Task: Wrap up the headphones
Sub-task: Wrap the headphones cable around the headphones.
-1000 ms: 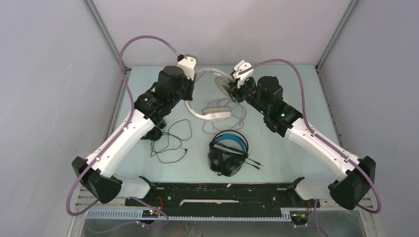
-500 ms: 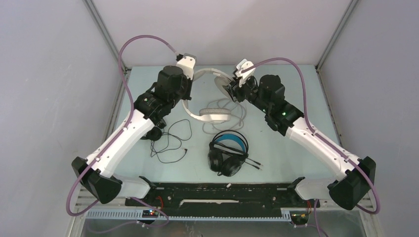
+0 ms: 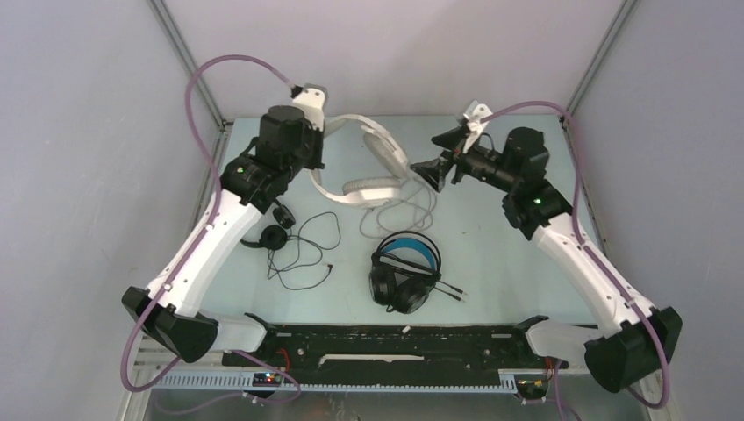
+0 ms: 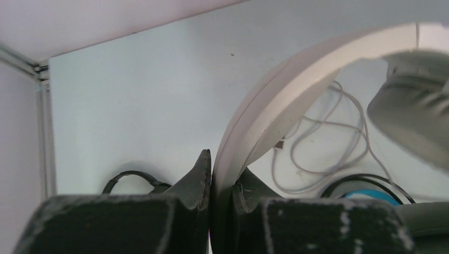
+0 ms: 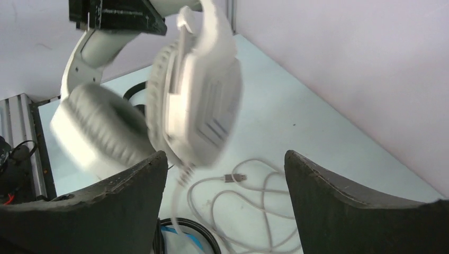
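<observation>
Worktop (image 3: 500, 263): pale green, matte | walls (image 3: 79, 132): plain grey | corner posts (image 3: 180, 44): metal | near edge: black base plate (image 3: 395, 338), slotted cable duct (image 3: 386, 382) beside it.

Two matching arms in front of me: the left arm (image 3: 207, 246) and the right arm (image 3: 592, 267) both have long white links, bulky black joint housings and black bases (image 3: 173, 326). A purple cable (image 3: 232, 58) loops high off each wrist. A tiny green light (image 3: 535, 201) glows on each elbow. The jaws are dark, scuffed wedges.
</observation>
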`<state>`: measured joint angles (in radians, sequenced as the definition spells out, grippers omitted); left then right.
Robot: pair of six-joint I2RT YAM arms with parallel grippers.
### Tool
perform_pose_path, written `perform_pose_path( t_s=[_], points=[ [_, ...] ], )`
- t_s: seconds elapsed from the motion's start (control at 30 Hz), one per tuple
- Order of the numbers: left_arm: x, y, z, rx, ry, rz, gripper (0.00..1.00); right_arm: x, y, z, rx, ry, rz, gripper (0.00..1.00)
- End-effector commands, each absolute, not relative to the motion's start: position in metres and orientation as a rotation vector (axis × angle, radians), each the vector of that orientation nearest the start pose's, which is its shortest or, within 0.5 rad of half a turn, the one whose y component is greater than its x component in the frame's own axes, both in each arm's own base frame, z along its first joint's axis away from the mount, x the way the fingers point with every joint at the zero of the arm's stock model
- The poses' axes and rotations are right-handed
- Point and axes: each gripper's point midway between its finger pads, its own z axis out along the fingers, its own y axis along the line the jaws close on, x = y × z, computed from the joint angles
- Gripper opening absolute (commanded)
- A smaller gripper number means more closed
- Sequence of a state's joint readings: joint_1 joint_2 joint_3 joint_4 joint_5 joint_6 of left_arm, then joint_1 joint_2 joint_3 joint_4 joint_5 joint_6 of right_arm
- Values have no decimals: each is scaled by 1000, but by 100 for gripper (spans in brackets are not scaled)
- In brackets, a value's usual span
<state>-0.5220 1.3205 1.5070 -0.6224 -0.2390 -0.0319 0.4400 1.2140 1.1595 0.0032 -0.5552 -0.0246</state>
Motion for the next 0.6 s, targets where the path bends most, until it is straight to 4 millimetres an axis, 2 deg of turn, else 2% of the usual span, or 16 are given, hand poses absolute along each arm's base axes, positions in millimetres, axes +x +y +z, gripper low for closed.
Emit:
perform_pose_path(
  t_s=[0.0, 0.13, 0.33, 0.57],
  points=[
    [359, -139, 407, 176, 1810, -185, 0, 291, 234, 406, -841, 1256, 791, 83],
    [353, -144, 426, 167, 1777, -251, 0, 281, 229, 403, -898, 1220, 792, 83],
    [338, -153, 456, 142, 1727, -385, 0, 264, 233, 385, -991, 1169, 840, 80],
    [324, -164, 488, 123, 1654, -537, 0, 267, 235, 364, -991, 1124, 807, 78]
  ],
)
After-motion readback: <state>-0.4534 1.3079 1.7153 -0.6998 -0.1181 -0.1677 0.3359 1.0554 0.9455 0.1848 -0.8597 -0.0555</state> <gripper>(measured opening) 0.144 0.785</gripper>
